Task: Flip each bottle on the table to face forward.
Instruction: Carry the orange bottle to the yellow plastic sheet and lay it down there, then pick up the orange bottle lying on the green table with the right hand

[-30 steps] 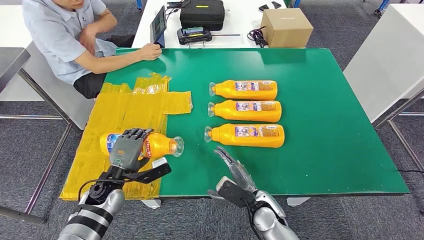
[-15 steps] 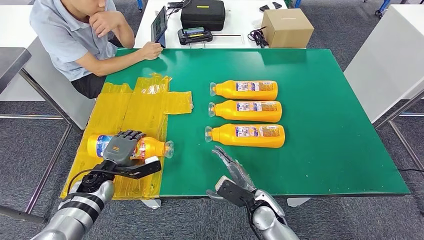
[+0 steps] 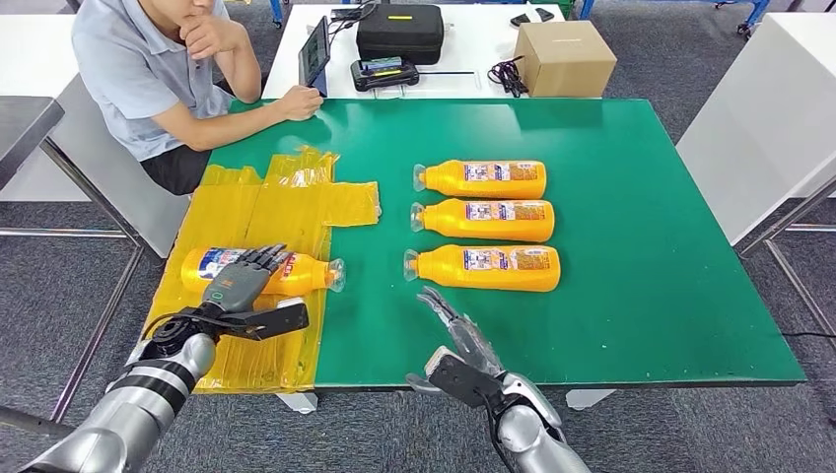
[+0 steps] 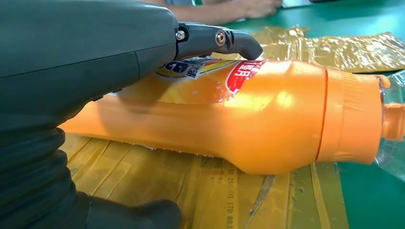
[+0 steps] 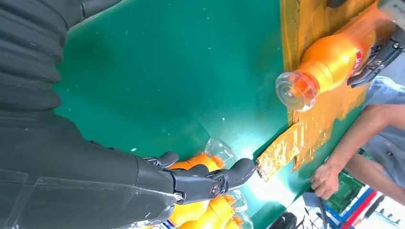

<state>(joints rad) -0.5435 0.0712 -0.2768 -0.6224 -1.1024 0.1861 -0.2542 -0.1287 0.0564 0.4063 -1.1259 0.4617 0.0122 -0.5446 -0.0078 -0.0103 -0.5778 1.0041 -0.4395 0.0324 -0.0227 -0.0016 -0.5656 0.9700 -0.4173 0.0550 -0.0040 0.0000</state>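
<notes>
An orange bottle lies on its side on the yellow taped patch at the table's near left, its clear cap pointing right. My left hand lies over its middle, fingers resting on the label and thumb stretched away from the bottle. Three more orange bottles lie in a column on the green table, caps left and labels up. My right hand hovers open at the near edge, just in front of the nearest one. The right wrist view shows that hand and the left-hand bottle.
A person sits at the table's far left corner with a hand on it. Behind the green table a white table carries a cardboard box, a black bag and a tablet. Another white table stands to the right.
My left hand has lowered the bottle leftward onto the yellow patch and let go, and the bottle has rolled so more of its label shows. The right hand has not moved.
</notes>
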